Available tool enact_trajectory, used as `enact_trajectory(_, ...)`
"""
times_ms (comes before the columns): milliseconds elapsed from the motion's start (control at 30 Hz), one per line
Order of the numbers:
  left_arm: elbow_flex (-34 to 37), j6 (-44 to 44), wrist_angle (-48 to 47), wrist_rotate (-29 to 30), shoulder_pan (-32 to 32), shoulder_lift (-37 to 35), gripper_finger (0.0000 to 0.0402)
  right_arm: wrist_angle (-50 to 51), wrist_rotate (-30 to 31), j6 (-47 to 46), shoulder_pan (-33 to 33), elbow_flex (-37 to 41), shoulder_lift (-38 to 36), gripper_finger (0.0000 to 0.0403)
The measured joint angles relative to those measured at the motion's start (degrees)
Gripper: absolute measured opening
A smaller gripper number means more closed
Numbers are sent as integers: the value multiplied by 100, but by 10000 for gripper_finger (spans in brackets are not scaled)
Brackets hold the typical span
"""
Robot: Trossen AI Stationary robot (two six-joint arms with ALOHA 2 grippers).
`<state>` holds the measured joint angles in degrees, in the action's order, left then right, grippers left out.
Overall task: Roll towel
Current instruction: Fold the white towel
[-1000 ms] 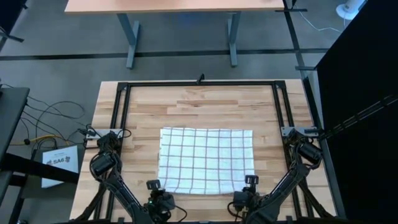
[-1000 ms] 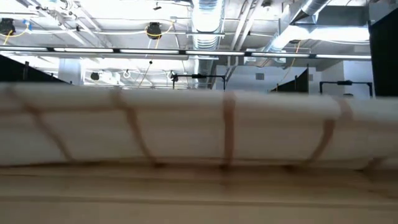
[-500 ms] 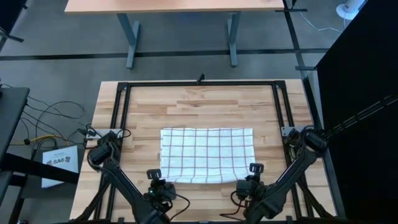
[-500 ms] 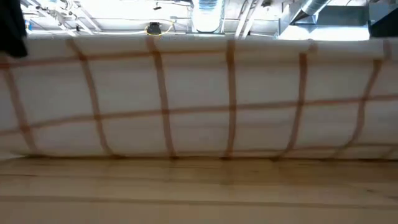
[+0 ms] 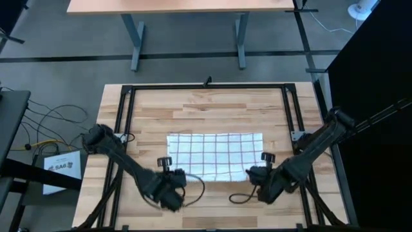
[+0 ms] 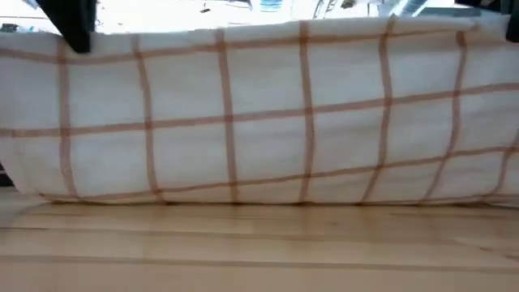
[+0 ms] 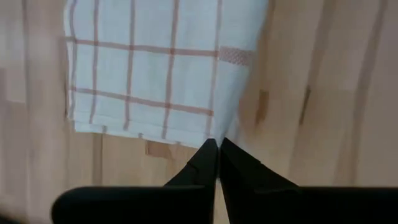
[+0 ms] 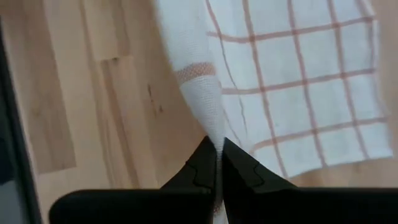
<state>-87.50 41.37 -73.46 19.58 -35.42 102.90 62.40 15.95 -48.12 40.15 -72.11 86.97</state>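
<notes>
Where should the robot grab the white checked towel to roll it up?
Probably by the two near corners of the white cloth towel with the thin grid, coming from the front edge. The left hand and right hand already pinch there, and that edge is lifted over the flat rest.

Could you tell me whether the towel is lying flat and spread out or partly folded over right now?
Partly folded. The left gripper and right gripper each pinch a corner of the towel, carrying the near edge back over the rest.

towel (image 6: pixel 268 113): white cloth with reddish-brown grid lines, spans the full width, its lower folded edge resting on the table | table (image 6: pixel 259 251): light wood planks, bare in front | dark shape (image 6: pixel 75 24): above the towel's upper edge, unidentifiable
</notes>
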Motion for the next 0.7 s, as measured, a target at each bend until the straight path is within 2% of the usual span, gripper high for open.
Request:
enact_trajectory(300, 2495, -331, 2223, -590, 664, -1561, 0, -1330, -857, 426, -638, 1327, -612, 0)
enact_trajectory(433, 2984, -434, 2806, -720, 699, -1789, 0, -1861, -1225, 568, -778, 1748, -646, 0)
enact_trajectory(700, 3353, -747, 3033, -883, 925, -1743, 0, -2293, -1630, 1054, -1381, 2347, -646, 0)
